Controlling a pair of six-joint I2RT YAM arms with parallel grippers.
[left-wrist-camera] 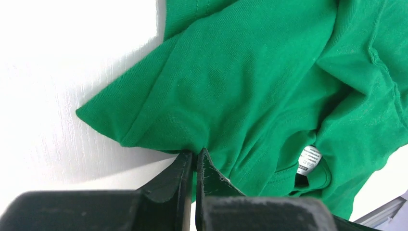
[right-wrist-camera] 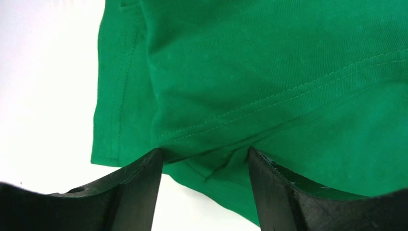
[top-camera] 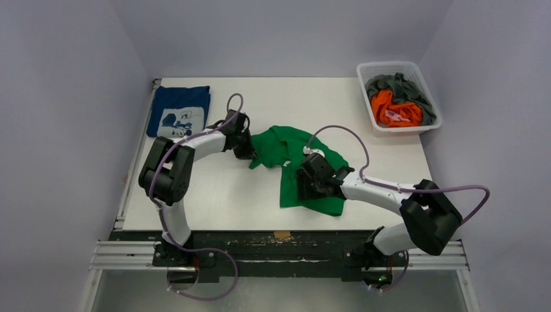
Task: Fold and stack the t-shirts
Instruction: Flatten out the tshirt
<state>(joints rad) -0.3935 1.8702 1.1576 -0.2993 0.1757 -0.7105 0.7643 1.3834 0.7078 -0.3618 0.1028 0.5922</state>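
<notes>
A: Where is the green shirt (top-camera: 286, 146)?

B: Crumpled in the middle of the surface (top-camera: 214, 195). The left tool (left-wrist-camera: 194, 155) is clenched on its edge. The right tool (right-wrist-camera: 204, 156) is spread wide astride a hem, gripping nothing.

A: Which step?

B: Spreading it flat, I'd say. Next the right must close on that hem, then both pull apart. The blue shirt (top-camera: 179, 110) lies folded, far left.
</notes>
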